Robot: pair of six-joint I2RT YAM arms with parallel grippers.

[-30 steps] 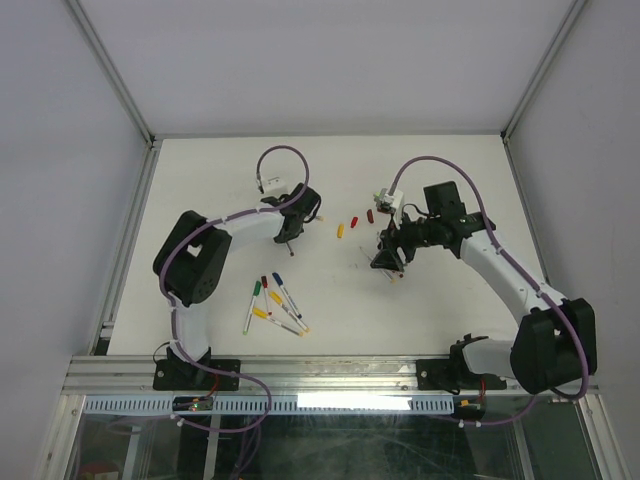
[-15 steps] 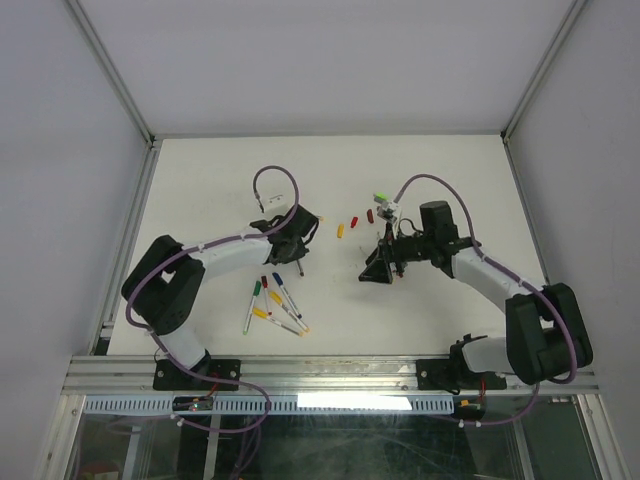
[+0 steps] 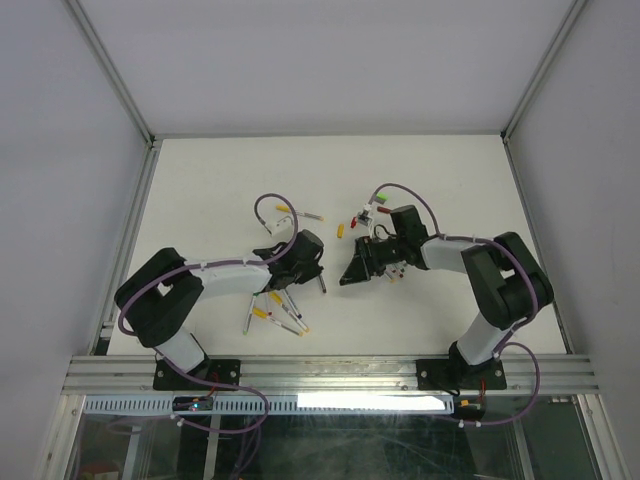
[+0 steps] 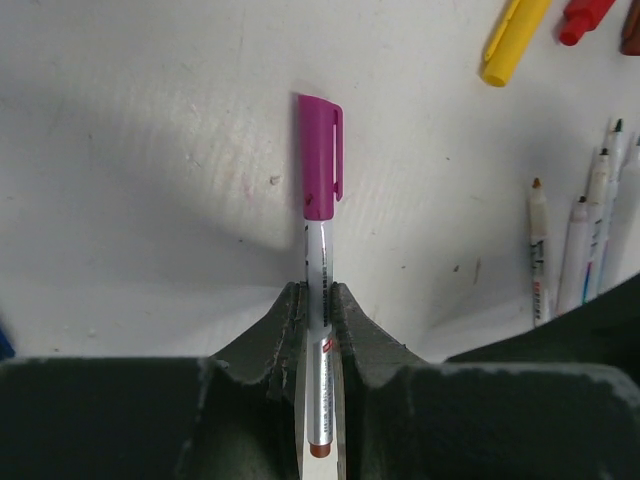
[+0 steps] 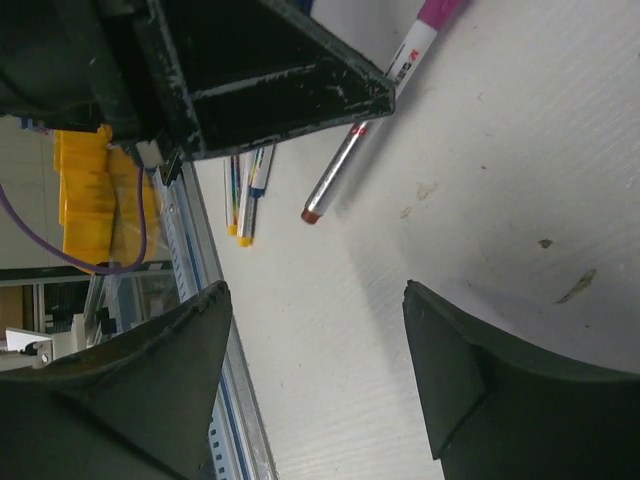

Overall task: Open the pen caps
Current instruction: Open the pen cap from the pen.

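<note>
Left tool [image 4: 318,292]: clamped on the pen [image 4: 321,255] at mid-barrel. Judged reason: the grip left the capped end free ahead of its tips for the other arm to pull.
Purple cap [image 4: 320,155]: on the pen, just beyond the left tool's tips, touched by neither tool and not yet opened.
Right tool [image 5: 315,300]: fingers apart with nothing between them. The cap lay ahead of it, well past its tips. Judged to be lining up for the pull.
Yellow cap [image 4: 513,35]: off its pen, lying ahead and right of the left tool.
Red cap [image 4: 585,15]: just beside the yellow cap, also loose.
Bare pens [image 4: 580,240]: side by side to the right of the left tool, nibs exposed.
Containers: none seen. The caps and pens lay loose on the tabletop [image 4: 150,200].
</note>
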